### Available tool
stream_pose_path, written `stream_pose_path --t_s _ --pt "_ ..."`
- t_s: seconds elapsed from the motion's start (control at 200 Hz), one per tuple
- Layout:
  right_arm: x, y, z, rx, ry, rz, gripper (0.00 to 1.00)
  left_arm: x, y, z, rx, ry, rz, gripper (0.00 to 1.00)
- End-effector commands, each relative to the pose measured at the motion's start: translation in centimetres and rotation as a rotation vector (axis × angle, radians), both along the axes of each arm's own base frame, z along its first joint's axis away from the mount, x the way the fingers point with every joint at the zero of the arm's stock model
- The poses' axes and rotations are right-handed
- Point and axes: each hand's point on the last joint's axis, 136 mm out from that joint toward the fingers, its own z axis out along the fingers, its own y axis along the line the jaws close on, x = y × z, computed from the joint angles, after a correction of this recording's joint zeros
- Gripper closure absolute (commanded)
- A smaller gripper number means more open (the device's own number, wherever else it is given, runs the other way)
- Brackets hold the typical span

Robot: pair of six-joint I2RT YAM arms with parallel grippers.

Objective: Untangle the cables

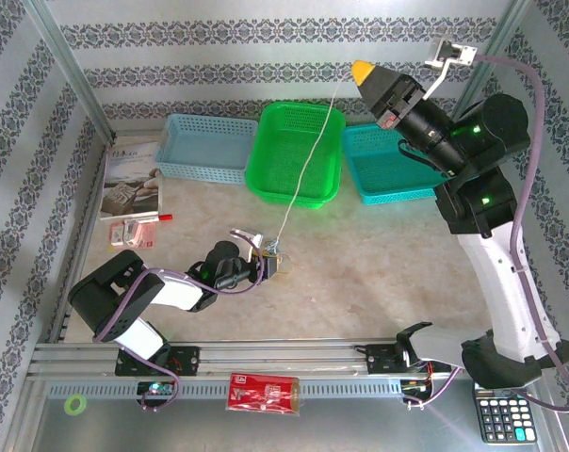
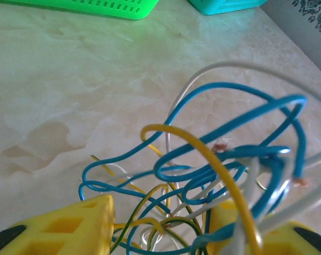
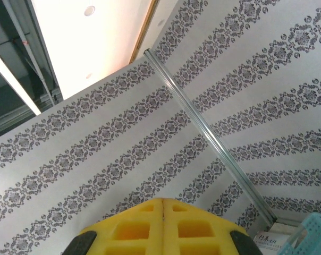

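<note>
Left arm folded low near the front edge, forearm lying rightward over table (image 1: 379, 264). Left gripper (image 1: 268, 265) fingers (image 2: 81, 226) part-spread, loosely around the cables (image 1: 278, 255) mid-table. Pale strand (image 1: 308, 160) runs taut from clump up to far right. Right arm raised high; right gripper (image 1: 360, 70) fingers (image 3: 134, 228) pressed together, pinching strand's end

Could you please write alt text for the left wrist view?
Tangled blue, yellow and white cables sit between the yellow fingers of the left pincer, over a table. A green basket and a teal basket stand behind.
</note>
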Motion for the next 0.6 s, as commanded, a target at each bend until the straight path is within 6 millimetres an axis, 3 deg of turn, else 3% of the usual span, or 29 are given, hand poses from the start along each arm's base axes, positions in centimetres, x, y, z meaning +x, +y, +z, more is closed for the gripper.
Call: stream_pose_path --t_s 0.0,0.3,0.595 --pt "0.3 -0.5 -0.2 0.032 -0.001 -0.015 1.00 -0.4 -0.3 0.0 -0.017 -0.003 -0.003 0.48" --pt "2.1 1.1 -8.0 -0.005 0.148 0.030 1.00 -0.7 0.7 2.0 -0.022 -0.036 0.020 0.20" --pt "1.7 3.1 -12.1 -0.092 0.190 0.064 1.00 -1.5 2.5 6.0 0.021 -0.130 0.036 0.07"
